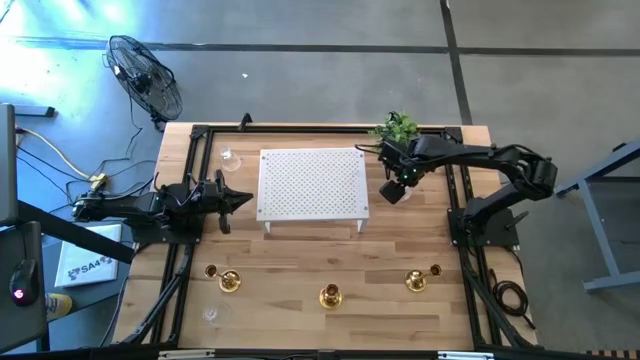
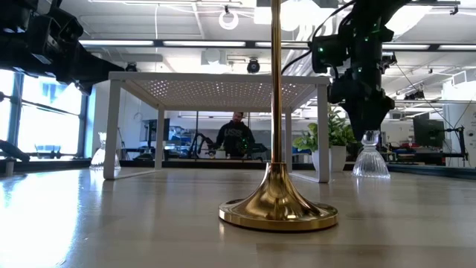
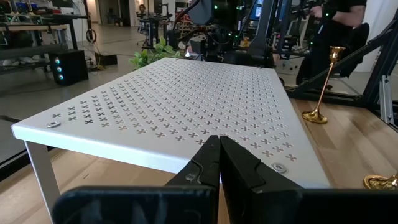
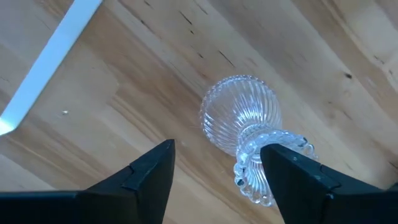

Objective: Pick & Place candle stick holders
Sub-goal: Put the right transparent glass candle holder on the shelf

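Now the right gripper (image 4: 214,165) hangs directly over a clear glass holder (image 4: 245,127) on the wooden table (image 1: 320,260), just off the right side of the white perforated stand (image 1: 312,183) and near the small green plant (image 1: 398,128); its fingers (image 4: 146,171) are spread apart, one on each side of the ribbed glass, and I cannot tell whether they touch it; the low view has that glass holder (image 2: 370,160) standing upright on the tabletop beneath the dark gripper (image 2: 366,112); over on the other side, the left gripper (image 3: 219,158) waits beside the left edge of the stand, fingers pressed together and holding nothing; along the near part of the table three gold brass holders stand upright, one toward the left (image 1: 229,281), one in the middle (image 1: 330,295) and one toward the right (image 1: 417,281); the middle brass holder (image 2: 277,201) fills the low view with its flared base flat on the wood; another clear glass holder (image 1: 231,158) sits near the stand's far left corner; a person (image 2: 236,138) is in the room behind.
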Controlling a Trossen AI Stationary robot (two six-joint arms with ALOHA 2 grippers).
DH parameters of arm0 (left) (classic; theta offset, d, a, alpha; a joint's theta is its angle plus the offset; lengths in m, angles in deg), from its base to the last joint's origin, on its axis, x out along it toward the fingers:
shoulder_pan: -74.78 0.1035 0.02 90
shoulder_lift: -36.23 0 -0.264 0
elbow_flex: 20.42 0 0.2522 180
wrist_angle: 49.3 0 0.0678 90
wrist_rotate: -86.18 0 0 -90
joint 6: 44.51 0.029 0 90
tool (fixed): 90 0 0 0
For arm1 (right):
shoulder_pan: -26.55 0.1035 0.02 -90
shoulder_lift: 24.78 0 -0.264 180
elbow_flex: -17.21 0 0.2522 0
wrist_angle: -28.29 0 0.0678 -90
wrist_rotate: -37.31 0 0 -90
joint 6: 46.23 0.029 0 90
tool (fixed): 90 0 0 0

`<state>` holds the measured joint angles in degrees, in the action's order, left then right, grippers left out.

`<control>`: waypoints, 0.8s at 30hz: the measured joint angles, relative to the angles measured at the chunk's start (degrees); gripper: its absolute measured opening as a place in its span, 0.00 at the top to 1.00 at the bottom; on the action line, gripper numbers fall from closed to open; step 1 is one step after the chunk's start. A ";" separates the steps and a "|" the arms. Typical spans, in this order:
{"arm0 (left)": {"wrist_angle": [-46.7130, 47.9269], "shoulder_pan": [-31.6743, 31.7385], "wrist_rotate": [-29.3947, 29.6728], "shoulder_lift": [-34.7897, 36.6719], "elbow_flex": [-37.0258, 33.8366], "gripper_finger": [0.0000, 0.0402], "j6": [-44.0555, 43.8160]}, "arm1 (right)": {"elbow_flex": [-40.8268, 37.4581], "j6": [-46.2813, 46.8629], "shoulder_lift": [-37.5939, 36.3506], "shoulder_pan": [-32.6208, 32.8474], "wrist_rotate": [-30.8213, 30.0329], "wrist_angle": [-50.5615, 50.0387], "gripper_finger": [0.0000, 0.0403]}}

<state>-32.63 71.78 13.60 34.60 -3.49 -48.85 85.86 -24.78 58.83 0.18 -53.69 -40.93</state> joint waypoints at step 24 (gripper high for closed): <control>0.01 0.00 0.01 0.00 0.01 1.00 0.00 | 0.04 -1.18 -0.50 0.15 -4.26 -1.44 0.94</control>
<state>-32.63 71.78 13.61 34.60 -3.48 -48.85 85.90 -25.96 58.33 0.34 -57.95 -42.37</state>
